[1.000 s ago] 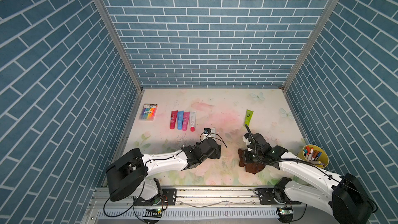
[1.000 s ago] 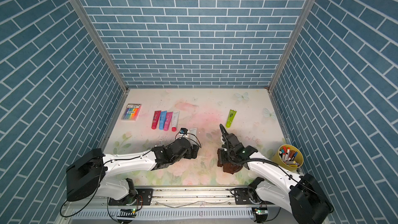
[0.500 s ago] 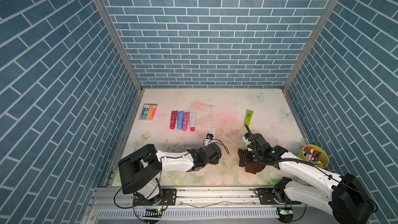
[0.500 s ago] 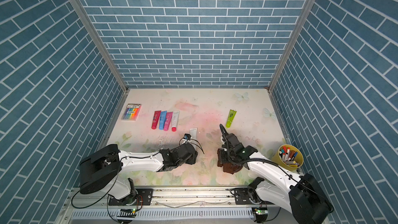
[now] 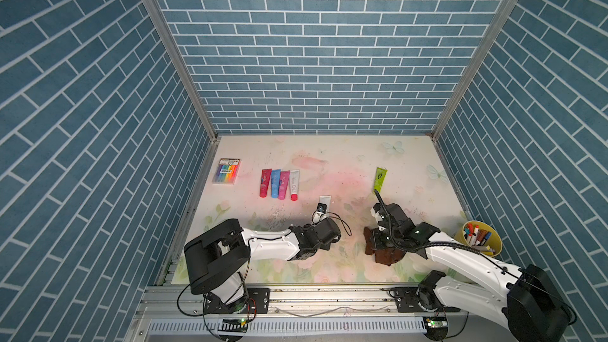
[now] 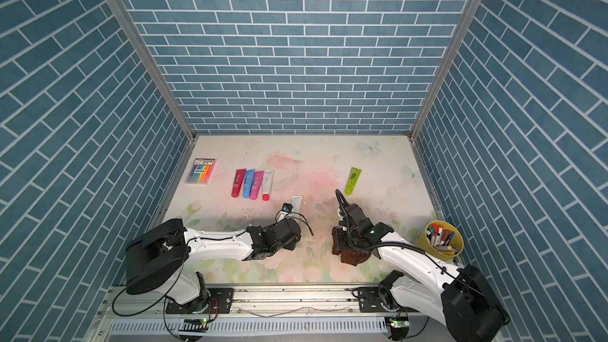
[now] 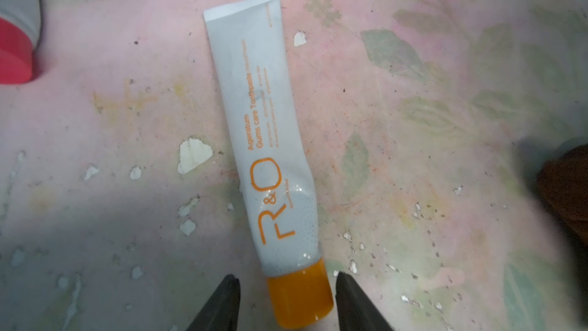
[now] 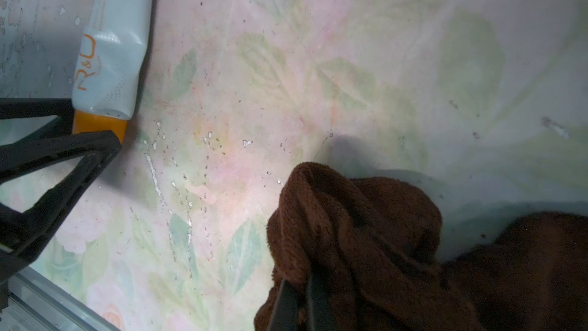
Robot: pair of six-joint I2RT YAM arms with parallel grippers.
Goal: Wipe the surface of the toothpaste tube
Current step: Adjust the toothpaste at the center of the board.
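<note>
At the far left of the floral table mat [image 5: 345, 159] lies a flat pack of coloured pens [image 5: 229, 171]; just to its right four tubes lie side by side in a close row: a red tube [image 5: 265, 182], a blue tube [image 5: 275, 183], a pink tube [image 5: 284, 184] and a white tube with a red cap [image 5: 294, 185], caps toward the robot. Nearer the robot and a little further right lies the toothpaste tube [image 7: 264, 116], white with orange R&O lettering, flat on the mat and dented near its shoulder; its crimped end [image 7: 241, 4] points toward the back wall and its orange cap [image 7: 299, 297] toward the left arm; in both top views only the crimped end [image 5: 324, 199] shows beyond the arm's wrist camera [image 5: 320, 208]. The left gripper [image 7: 288, 277] sits low over the mat, its jaws about half open astride the cap; one finger [image 7: 353, 307] is right at the cap's side, touching or not I cannot tell; the other finger [image 7: 219, 307] stands clearly apart from it; nothing is clamped. Further right and farther back a green tube [image 5: 380, 179] lies alone, well apart from the rest; nearer the robot the right gripper [image 8: 300, 294] is closed tight on a brown cloth [image 8: 366, 234], a fold pinched between its fingers and the rest bunched beneath it, low at the mat, well apart from the toothpaste tube. At the far right a yellow cup [image 5: 492, 253] stands upright near the mat's edge, holding markers [image 5: 475, 236].
</note>
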